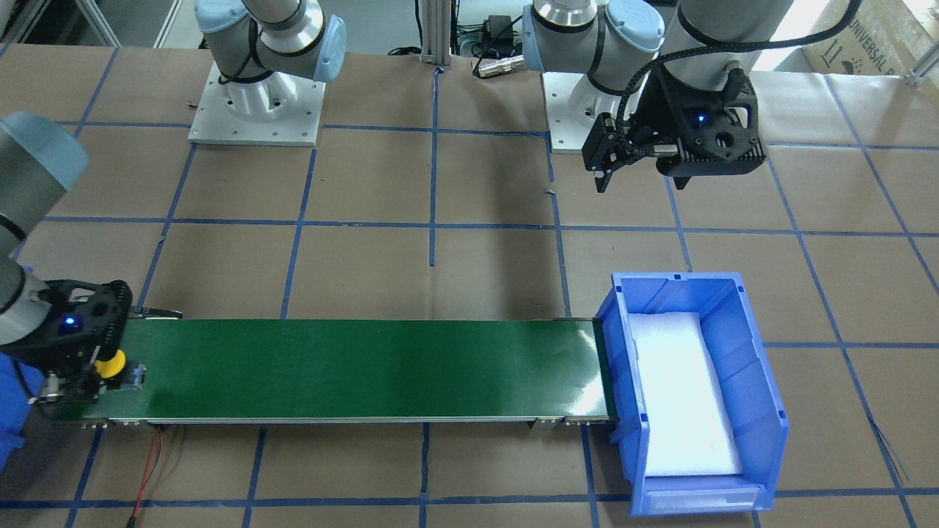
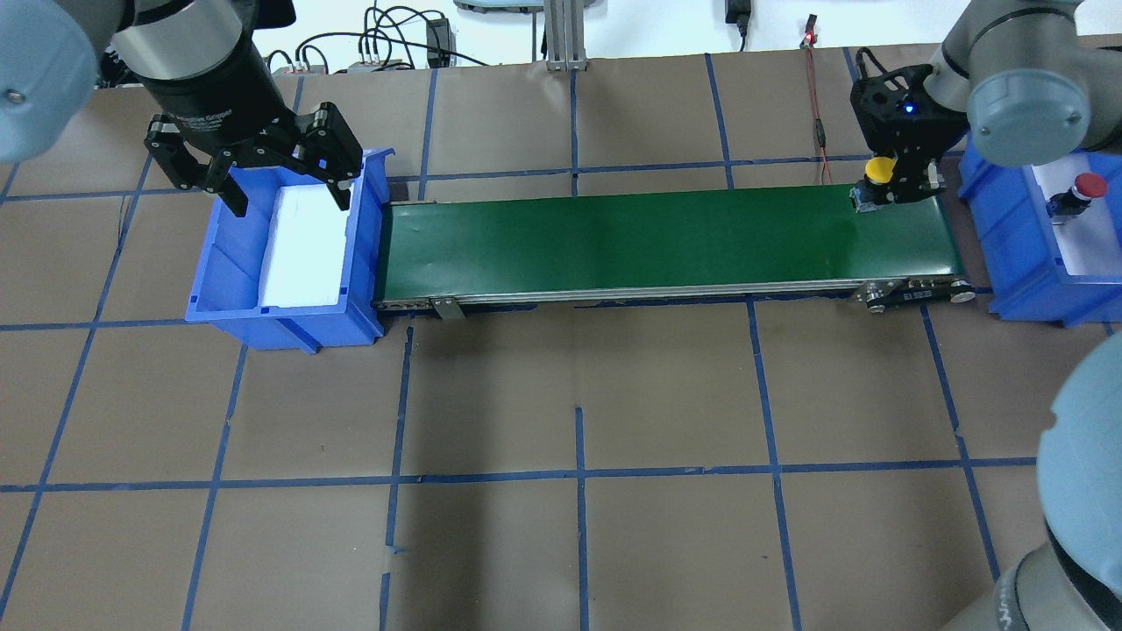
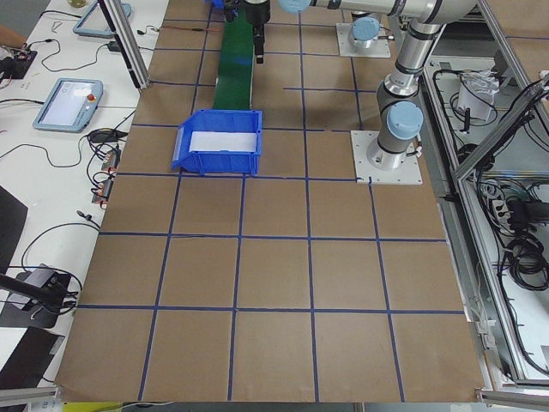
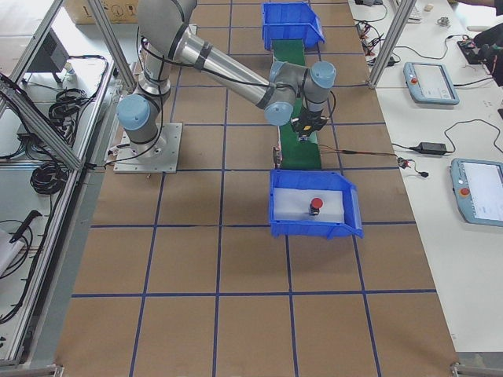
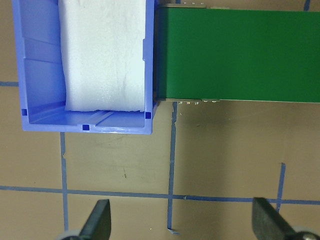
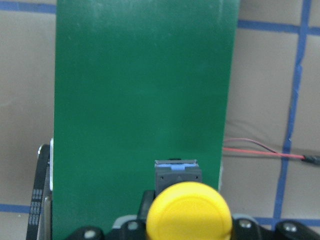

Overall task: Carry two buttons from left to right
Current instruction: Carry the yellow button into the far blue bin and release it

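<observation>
Yellow button (image 2: 879, 168): at the end of the green belt (image 2: 631, 241) on the robot's right; whether it rests on the belt cannot be told.
Right gripper (image 2: 881, 193): clamped on the yellow button's base.
Red button (image 2: 1087, 186): on white foam in the right blue bin (image 2: 1008, 263).
Left gripper (image 2: 290, 203): fingers apart, above the left blue bin (image 2: 230, 263).
Handling: judged light and rigid. The domed caps are likely slippery, so grip the squared base.

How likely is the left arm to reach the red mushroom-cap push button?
Unlikely: the red mushroom-cap push button lies in the blue plastic bin, the whole green conveyor belt away from the left tool.
</observation>
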Available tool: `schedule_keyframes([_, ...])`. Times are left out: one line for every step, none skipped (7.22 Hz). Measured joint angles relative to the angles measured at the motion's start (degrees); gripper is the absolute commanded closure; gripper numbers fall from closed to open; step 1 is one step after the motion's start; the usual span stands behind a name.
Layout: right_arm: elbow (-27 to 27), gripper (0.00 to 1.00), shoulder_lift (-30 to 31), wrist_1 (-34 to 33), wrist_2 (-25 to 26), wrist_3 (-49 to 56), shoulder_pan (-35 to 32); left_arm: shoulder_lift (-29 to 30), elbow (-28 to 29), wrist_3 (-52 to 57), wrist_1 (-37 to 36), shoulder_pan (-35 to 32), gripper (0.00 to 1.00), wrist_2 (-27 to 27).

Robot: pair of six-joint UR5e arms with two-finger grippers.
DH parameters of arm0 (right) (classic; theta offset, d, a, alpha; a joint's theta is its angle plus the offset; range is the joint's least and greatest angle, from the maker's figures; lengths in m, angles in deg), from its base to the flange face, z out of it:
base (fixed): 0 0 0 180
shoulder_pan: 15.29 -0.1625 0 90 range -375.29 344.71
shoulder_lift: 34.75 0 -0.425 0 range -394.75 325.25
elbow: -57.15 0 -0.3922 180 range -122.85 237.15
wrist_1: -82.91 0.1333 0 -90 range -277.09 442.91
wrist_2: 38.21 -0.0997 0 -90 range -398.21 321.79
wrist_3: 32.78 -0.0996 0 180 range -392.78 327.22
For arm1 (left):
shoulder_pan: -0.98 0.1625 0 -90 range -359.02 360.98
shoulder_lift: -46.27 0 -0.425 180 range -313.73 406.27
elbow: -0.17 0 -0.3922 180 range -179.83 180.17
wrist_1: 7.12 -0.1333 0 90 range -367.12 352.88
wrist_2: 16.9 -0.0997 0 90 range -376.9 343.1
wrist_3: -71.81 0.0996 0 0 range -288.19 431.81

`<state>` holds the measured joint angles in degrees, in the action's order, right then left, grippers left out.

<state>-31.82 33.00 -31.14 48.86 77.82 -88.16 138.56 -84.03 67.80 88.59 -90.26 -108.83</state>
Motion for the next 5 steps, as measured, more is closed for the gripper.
schedule_keyframes([2.4,0.92,1.1,1.0,0.1,0.8,3.6,0.0,0.0,0.0,0.0,0.0,0.0,0.0])
schedule_keyframes([4.3,0.92,1.1,1.3,0.0,3.8,8.2,0.0,0.0,0.0,0.0,0.0,0.0,0.0])
schedule_keyframes([5.4,0.92,0.4,0.9,-0.1,8.9,12.4,0.0,0.0,0.0,0.0,0.0,0.0,0.0])
schedule_keyframes([5.8,0.92,-1.4,-0.7,-0.4,14.0,15.2,0.0,0.0,0.0,0.0,0.0,0.0,0.0])
schedule_keyframes([5.8,0.92,-3.8,-3.4,-1.1,17.6,17.3,0.0,0.0,0.0,0.0,0.0,0.0,0.0])
